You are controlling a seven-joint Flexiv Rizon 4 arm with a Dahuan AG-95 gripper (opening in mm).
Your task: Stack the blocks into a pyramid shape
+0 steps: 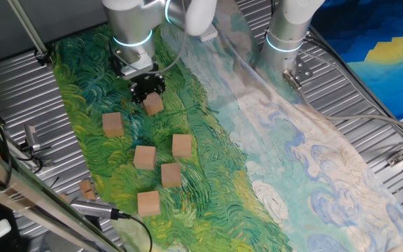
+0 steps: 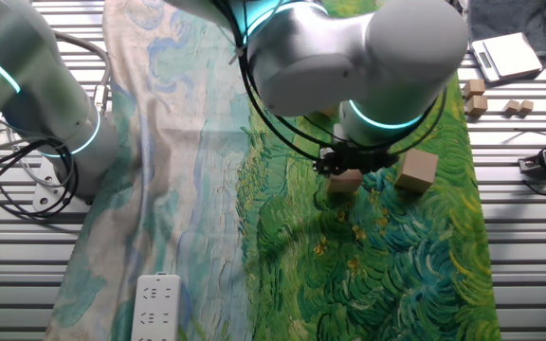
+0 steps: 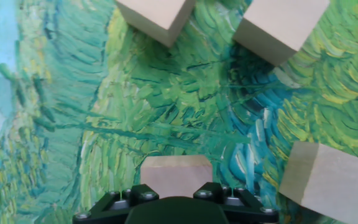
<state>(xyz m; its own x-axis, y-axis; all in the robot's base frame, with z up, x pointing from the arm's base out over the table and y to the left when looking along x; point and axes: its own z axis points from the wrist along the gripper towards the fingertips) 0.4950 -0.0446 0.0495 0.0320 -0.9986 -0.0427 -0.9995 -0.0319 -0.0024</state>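
On green-swirl painted cloth (image 1: 208, 150) over ribbed metal table (image 1: 359, 105): six tan wood blocks, none stacked.

Gripper (image 1: 147, 89) at far end of green area in one fixed view, pointing down. Block (image 1: 154, 104) sits between the fingers, tilted a bit vs. the others. Hand view: same block (image 3: 176, 175) centred betw. the two black finger bases, fingers snug on both its sides — closed onto it, not spread wider than the block. Other fixed view: held block (image 2: 345, 180) under the wrist w/ a shadow beneath; can't tell if it touches the cloth or hangs just above.

Other five, one fixed view:
- block (image 1: 113, 124) nr. left edge of cloth, just beside the held one, apart.
- block (image 1: 182, 145) mid-cloth.
- block (image 1: 145, 157) left of that, apart.
- block (image 1: 171, 174) just below those two, close to both, contact unclear.
- block (image 1: 148, 203) nearest camera, alone.

All five flat on cloth, upright.

Off cloth: several small tan wood blocks on the metal at left. Other fixed view shows white power strip (image 2: 157, 307) on pale end of cloth, and second arm base (image 2: 55, 123) at left.
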